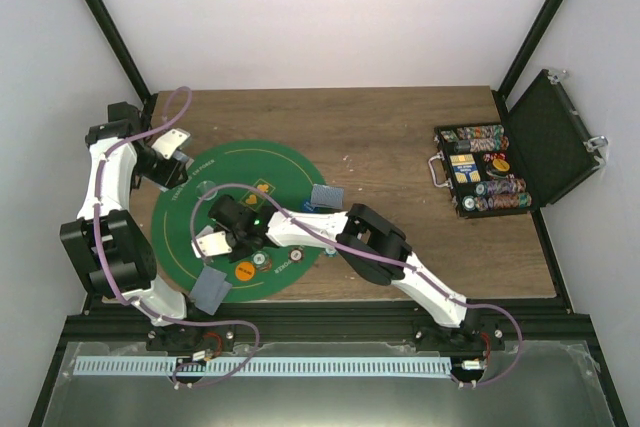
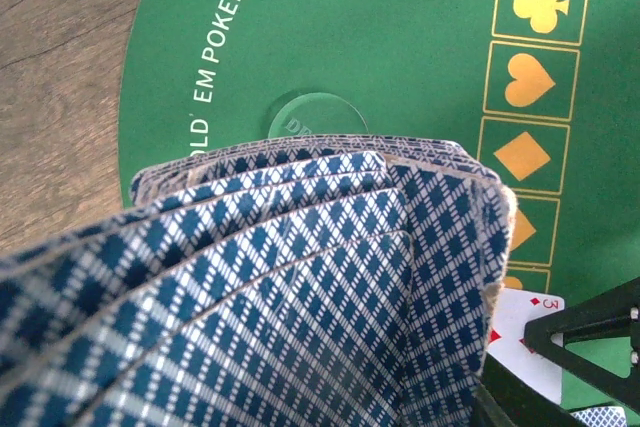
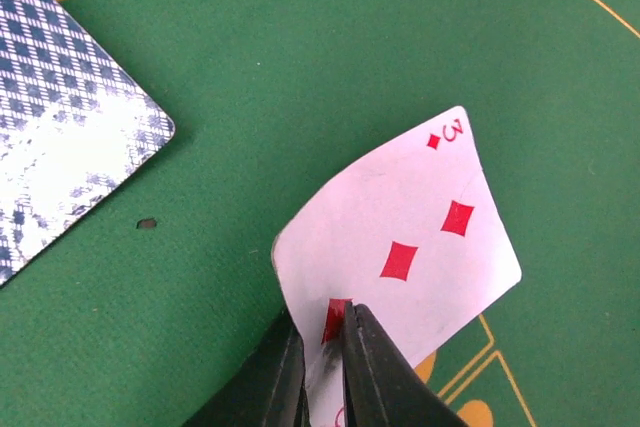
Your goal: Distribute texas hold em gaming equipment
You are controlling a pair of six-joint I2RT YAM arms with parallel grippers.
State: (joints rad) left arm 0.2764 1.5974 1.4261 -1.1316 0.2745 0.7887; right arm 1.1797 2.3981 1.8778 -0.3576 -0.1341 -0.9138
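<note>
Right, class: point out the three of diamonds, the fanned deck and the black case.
three of diamonds (image 3: 392, 215): right wrist view, white face above the middle pip.
fanned deck (image 2: 300, 277): left wrist view, back of a top card.
black case (image 1: 550, 137): top external view, open lid.

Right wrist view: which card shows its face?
The three of diamonds, pinched in the right gripper; the other card, upper left, shows only its blue patterned back.

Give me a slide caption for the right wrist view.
Right gripper pinches the three of diamonds over the green mat, a face-down card lying nearby.
</note>
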